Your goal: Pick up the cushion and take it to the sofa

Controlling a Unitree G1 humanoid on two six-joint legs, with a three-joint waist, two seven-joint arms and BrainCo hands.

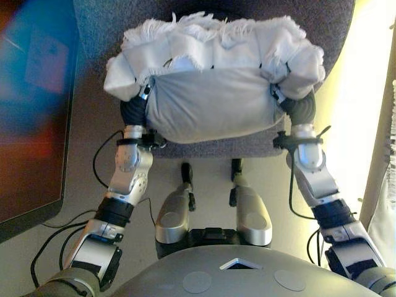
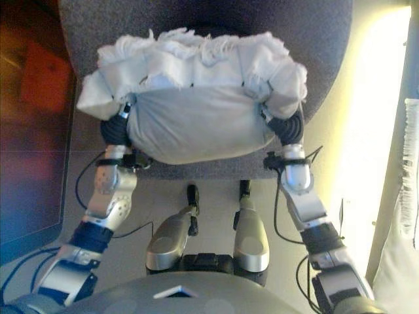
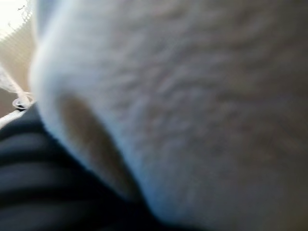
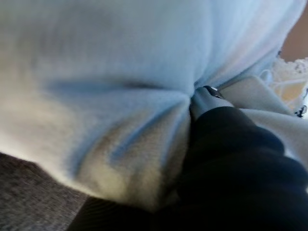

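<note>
White, fringed cushion (image 1: pixel 210 86) sat squeezed between both hands, above the grey fabric seat (image 1: pixel 309 25) of what looked like the sofa, its smooth pale underside bulging toward the robot and the tufted fringe along its far edge. Left hand (image 1: pixel 137 108) pressed into the cushion's left end, right hand (image 1: pixel 297 105) into its right end; cloth folded over both. Only the dark ribbed covers showed, fingers buried in the fabric, so could not tell if they were apart or clamped. Right wrist view showed the cushion creased where the hand dug in. Dark flat panel (image 1: pixel 31 111) stood left of the seat; pale cloth (image 2: pixel 399 261) lay to the seat's right.
</note>
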